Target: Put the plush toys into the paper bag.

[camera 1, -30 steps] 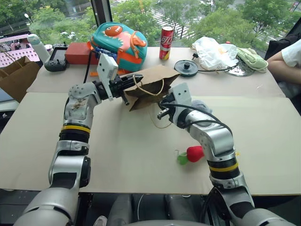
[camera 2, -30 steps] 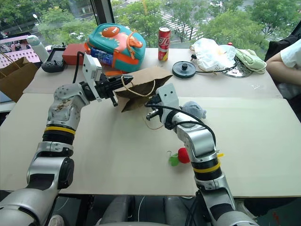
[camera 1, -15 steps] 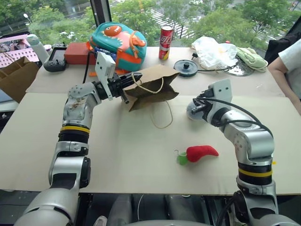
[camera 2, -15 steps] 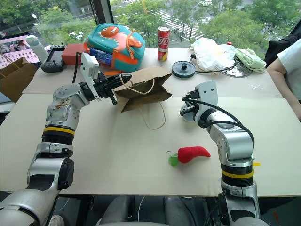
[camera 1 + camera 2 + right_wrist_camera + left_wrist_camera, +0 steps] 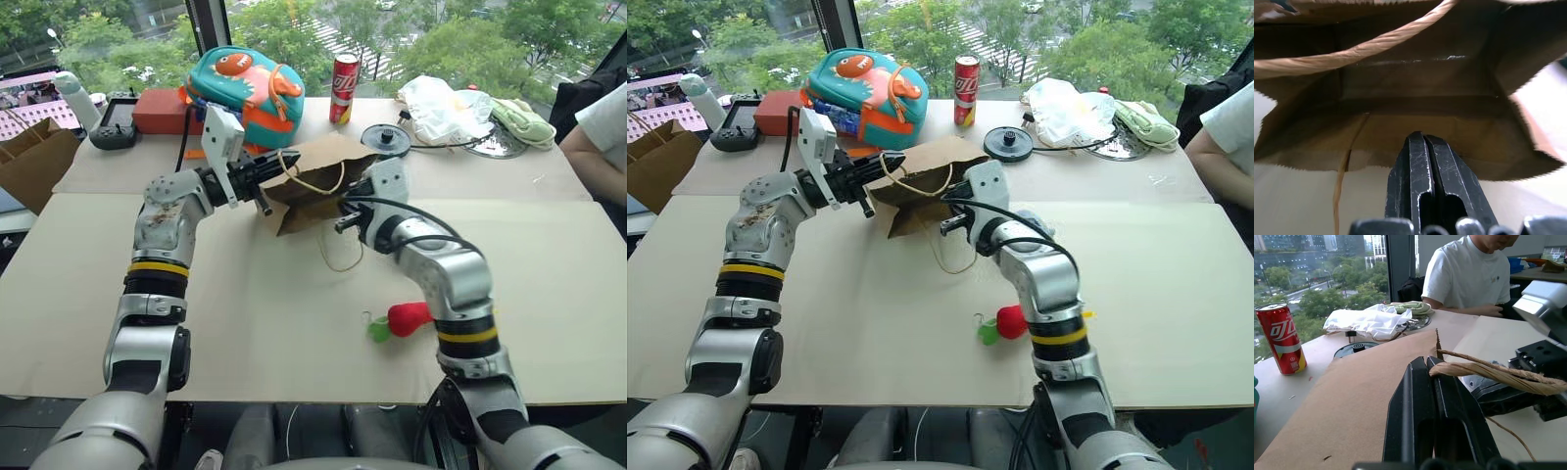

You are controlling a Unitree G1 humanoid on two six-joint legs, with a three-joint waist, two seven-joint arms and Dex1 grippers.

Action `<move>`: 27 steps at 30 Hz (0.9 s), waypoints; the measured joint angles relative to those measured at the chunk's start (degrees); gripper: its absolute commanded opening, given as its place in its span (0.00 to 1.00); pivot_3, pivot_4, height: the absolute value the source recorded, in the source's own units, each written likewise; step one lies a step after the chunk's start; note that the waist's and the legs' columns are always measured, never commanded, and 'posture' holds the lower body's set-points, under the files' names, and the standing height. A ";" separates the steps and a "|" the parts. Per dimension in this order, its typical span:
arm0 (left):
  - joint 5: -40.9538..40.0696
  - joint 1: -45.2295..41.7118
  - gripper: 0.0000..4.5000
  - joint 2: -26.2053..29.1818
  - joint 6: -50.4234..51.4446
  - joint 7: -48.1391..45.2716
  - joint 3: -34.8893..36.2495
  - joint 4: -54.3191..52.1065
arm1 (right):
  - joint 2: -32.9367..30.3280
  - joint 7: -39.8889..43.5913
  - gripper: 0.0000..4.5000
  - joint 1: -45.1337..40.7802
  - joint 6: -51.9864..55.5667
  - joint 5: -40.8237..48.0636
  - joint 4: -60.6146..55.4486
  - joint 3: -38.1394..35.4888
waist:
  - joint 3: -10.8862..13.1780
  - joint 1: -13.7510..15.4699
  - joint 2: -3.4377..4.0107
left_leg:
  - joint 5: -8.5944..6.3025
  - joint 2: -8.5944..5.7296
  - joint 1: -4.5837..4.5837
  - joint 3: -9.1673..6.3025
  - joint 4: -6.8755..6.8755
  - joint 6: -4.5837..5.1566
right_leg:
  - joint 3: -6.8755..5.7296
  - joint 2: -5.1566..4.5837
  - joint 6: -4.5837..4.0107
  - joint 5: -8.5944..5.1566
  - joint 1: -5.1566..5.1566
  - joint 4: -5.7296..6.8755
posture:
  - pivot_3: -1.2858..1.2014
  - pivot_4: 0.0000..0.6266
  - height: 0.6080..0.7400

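Two tools closed: my left tool (image 5: 266, 176) pinches the paper bag (image 5: 318, 176) handle, right tool (image 5: 1422, 147) empty at its jagged mouth; chili (image 5: 405, 317) near-right on open desk (image 5: 265, 313).

The paper bag (image 5: 318, 181) is held on its side above the table (image 5: 245, 304), its handle pinched by the left gripper (image 5: 269, 176). The right gripper (image 5: 345, 217) is placed at the bag's open mouth. The chili pepper (image 5: 404, 318) is laid on the table nearer the robot, beside the right forearm. Behind the bag, the dinosaur backpack (image 5: 245, 83) and a can (image 5: 345, 86) are set.
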 measured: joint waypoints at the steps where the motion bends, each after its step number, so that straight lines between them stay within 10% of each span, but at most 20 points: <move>1: -0.24 0.02 0.00 -0.06 0.09 0.01 0.00 -0.27 | 0.81 -0.03 0.02 -0.84 -2.41 -0.75 3.42 0.57 | 0.00 -0.03 0.00 | 0.00 0.01 0.01 -0.01 -0.01 0.00 | -0.02 0.00 0.00 0.00 0.00 0.00 | 0.52 0.24 0.95; 27: -1.78 0.02 0.00 -0.17 2.44 2.50 0.24 -2.20 | 3.33 0.83 0.02 -1.70 -11.30 -6.08 19.98 2.93 | -0.01 -0.28 0.02 | 0.02 0.01 0.03 -0.11 -0.07 -0.03 | -0.15 -0.02 -0.01 0.01 0.00 0.04 | 0.52 0.24 0.95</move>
